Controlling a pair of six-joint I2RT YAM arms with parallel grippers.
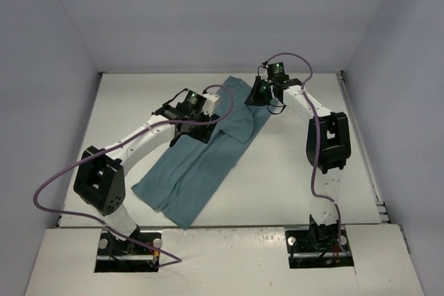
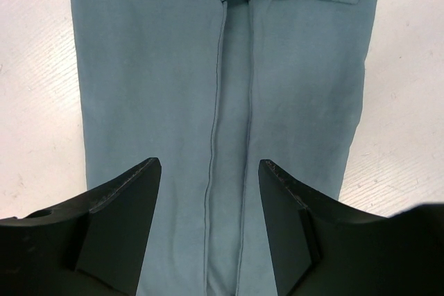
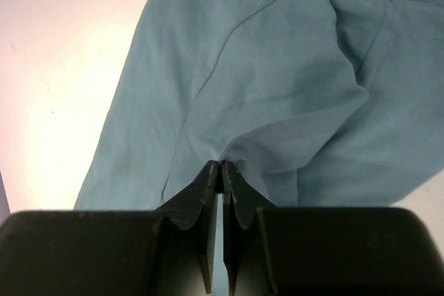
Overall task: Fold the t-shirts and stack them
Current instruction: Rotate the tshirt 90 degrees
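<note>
A white table (image 1: 291,171) seen from above, with pale walls around it and two robot arms mounted at its near edge.

On the left, the left arm (image 1: 139,140) reaches forward and inward across the table, a purple cable (image 1: 52,185) looping beside it. The left gripper (image 2: 209,168) hangs over the t-shirt with its two black fingers (image 2: 121,216) standing apart and nothing between them but the cloth below. They do not touch the cloth.

In the middle lies the teal t-shirt (image 1: 201,164), folded lengthwise into a long strip. It runs diagonally from the near left of the table towards the far right. In the left wrist view, two edges of the fold run side by side straight down the strip, between the open fingers.

On the right, the right arm (image 1: 326,136) stands upright and bends back towards the far end of the t-shirt. The right gripper (image 3: 220,166) has its fingers pressed together on a small pinch of teal cloth, which puckers and creases around the tips.
</note>
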